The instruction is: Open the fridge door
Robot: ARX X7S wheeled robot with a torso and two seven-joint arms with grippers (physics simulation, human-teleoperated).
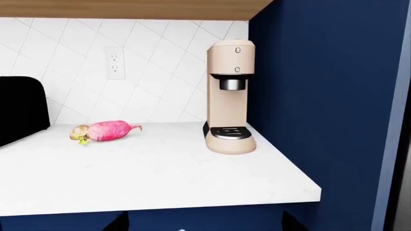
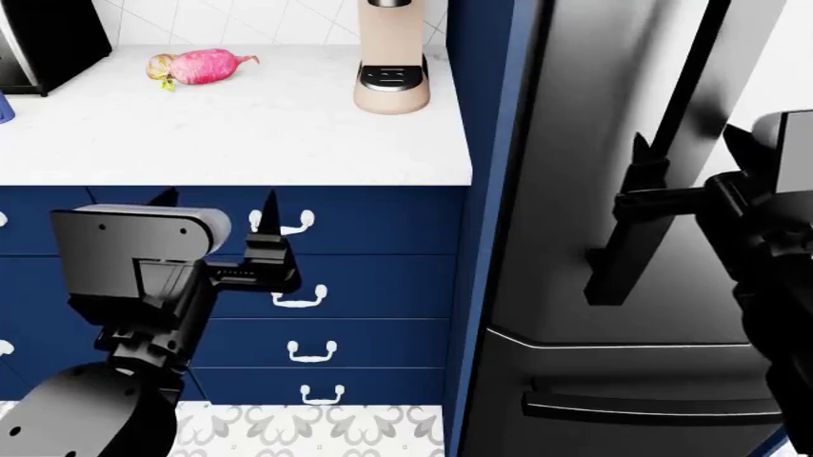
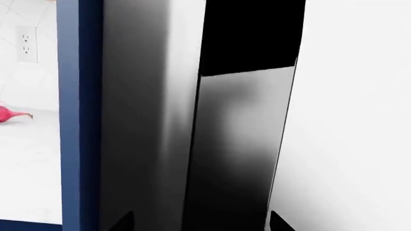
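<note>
The fridge door [image 2: 572,143] is the tall brushed-steel panel on the right of the head view and looks shut. Its long black bar handle [image 2: 692,86] runs down it at a slant. My right gripper [image 2: 642,190] is at the handle's lower half, open, with one finger on each side of the bar. In the right wrist view the black handle [image 3: 237,144] fills the gap of the right gripper [image 3: 200,222], and the steel door [image 3: 141,120] lies behind. My left gripper [image 2: 216,205] hangs open and empty in front of the navy drawers, seen too as the left gripper [image 1: 204,224].
A white counter [image 2: 254,143] carries a beige coffee machine [image 2: 391,57], a pink radish [image 2: 204,65] and a black appliance [image 2: 45,38]. Navy drawers [image 2: 368,286] with white handles sit below. A navy side panel [image 2: 483,95] divides counter and fridge. The freezer drawer [image 2: 597,371] is underneath.
</note>
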